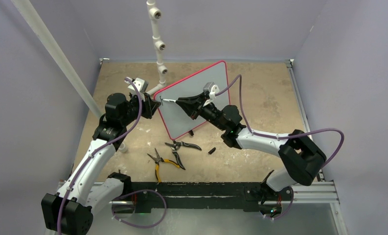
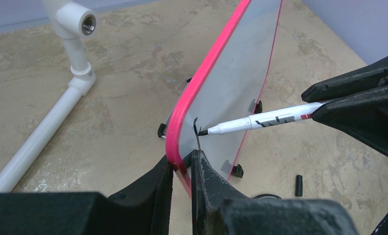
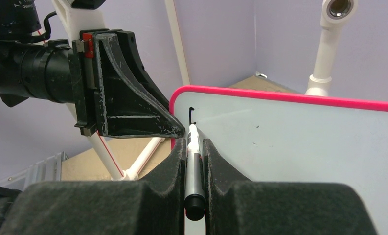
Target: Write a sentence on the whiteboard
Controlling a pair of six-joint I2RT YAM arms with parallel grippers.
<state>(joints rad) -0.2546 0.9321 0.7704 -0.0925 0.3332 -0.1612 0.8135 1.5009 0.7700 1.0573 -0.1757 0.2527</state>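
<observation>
Whiteboard (image 1: 179,116) (image 2: 231,78) (image 3: 289,142) stands tilted on its black feet mid-table, its face toward your right arm.

Left gripper (image 1: 155,100) (image 2: 182,164): jaws pinching the pink frame at the board's left end.

Right gripper (image 1: 179,102) (image 3: 194,144): jaws clamped on the marker (image 1: 168,100) (image 2: 260,121) (image 3: 194,161).

Marker's long axis runs right to left in the top view. Its tip points at the left arm's fingers and touches the board just inside the gripped edge. Tight room there.

Of the sentence (image 2: 196,129) (image 3: 192,115) you see one short black stroke at the tip. To its right, bare board runs to the far frame.

White pipe (image 1: 157,44) stands just behind the left end. Two pliers (image 1: 170,154) and the marker cap (image 1: 212,150) lie on the table, near side, apart from the board.
</observation>
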